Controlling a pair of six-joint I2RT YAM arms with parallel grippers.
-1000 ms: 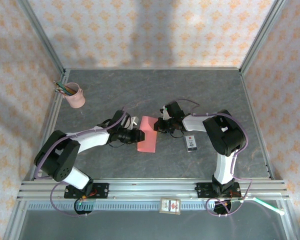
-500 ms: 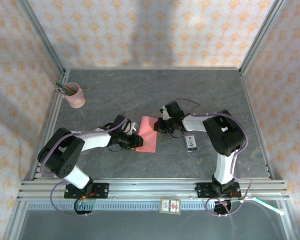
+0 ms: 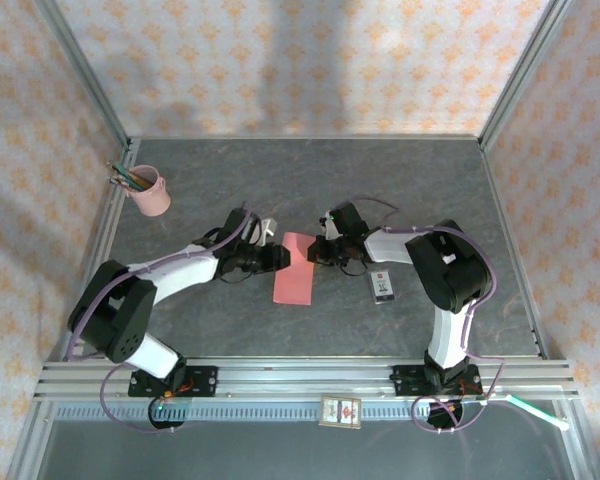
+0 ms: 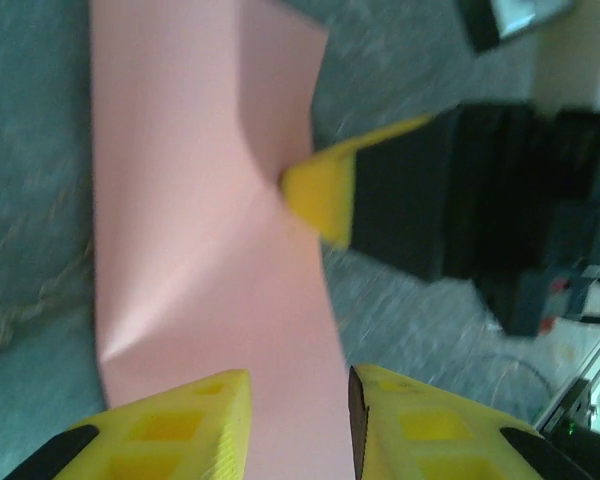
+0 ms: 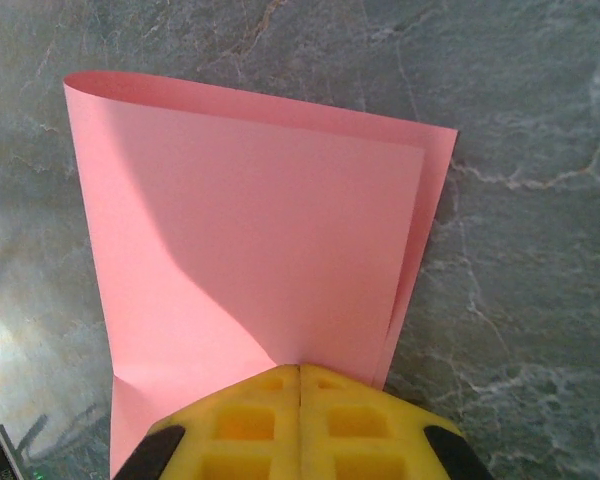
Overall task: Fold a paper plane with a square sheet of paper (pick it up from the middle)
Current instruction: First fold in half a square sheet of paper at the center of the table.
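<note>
Stone-grey table [image 3: 400, 180]; right gripper [image 5: 300, 375] pinches paper [image 5: 250, 240], left gripper [image 4: 298, 395] parted, maybe touching.

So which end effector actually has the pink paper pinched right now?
The right end effector: its fingers are shut together on the edge of the folded pink paper. The left end effector has its fingers apart, pinching nothing.

You are working in a robotics lab cell, a staged booth rather than a real room. The dark stone-look table [image 3: 310, 180] is boxed in by aluminium posts [image 3: 85, 70] and wall panels [image 3: 300, 60] papered in an orange floral print (home-style dressing on a test rig). A slotted aluminium rail [image 3: 310, 376] runs along your near edge, with the arm bases [image 3: 170, 380] bolted to it and cables looping. A pink pencil cup [image 3: 152, 193] stands at the far left.
</note>
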